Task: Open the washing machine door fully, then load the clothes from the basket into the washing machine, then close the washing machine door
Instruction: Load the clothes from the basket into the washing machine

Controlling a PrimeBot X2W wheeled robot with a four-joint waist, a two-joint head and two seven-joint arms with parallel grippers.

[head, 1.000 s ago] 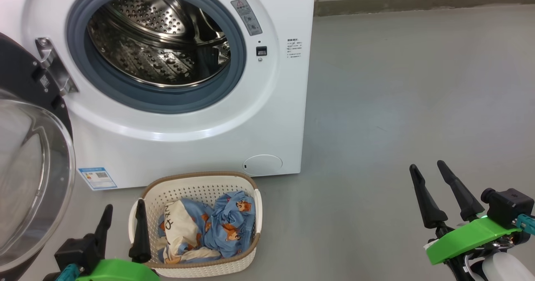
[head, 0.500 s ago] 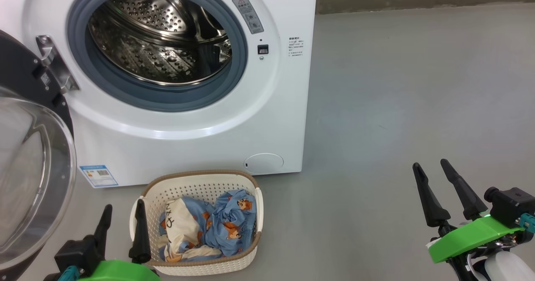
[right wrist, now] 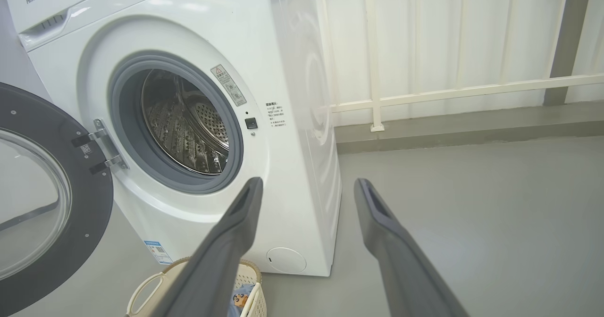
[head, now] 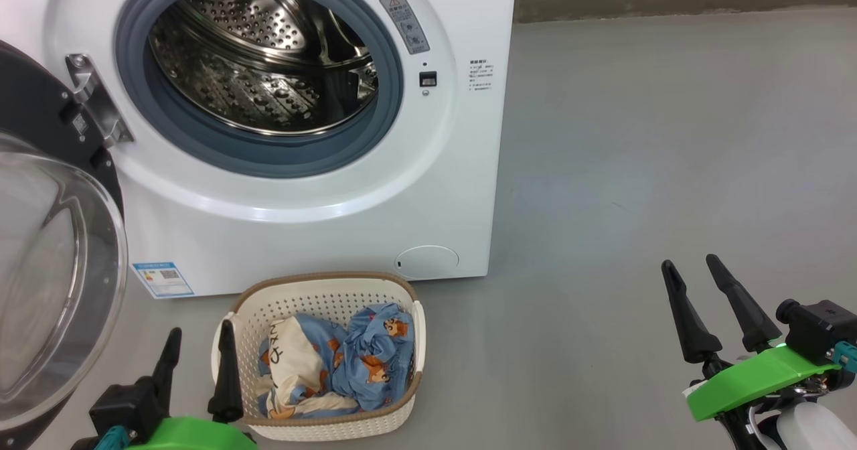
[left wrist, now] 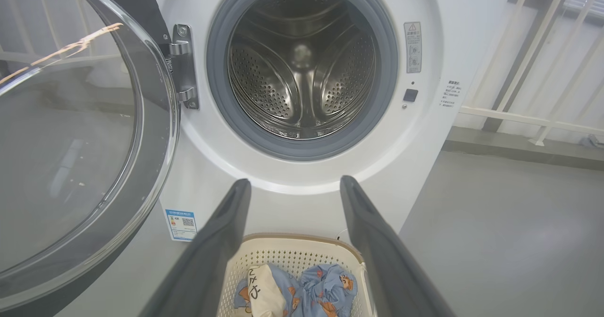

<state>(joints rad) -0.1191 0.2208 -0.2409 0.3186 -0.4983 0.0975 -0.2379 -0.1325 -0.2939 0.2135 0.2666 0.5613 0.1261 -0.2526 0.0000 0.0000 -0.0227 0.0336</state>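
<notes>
The white washing machine (head: 321, 236) stands in front of me, its steel drum (head: 261, 61) bare inside. The washing machine door (head: 53, 276) is swung wide open to the left, black frame and glass bowl facing me. On the floor before the machine sits the cream basket (head: 321, 430) holding the blue bear-print clothes (head: 365, 363). My left gripper (head: 197, 346) is open just left of the basket, empty. My right gripper (head: 689, 272) is open far to the right over bare floor, empty. The left wrist view looks over the basket (left wrist: 292, 255) and clothes (left wrist: 325, 291) into the drum (left wrist: 302, 67).
Grey floor (head: 636, 155) spreads to the right of the machine. A low kerb (head: 669, 1) and white railing (right wrist: 424, 95) run along the back. The open door (left wrist: 71, 133) fills the space at the left.
The whole head view has slid slightly rightward, so the camera moved. Both grippers stay open and hold their places.
</notes>
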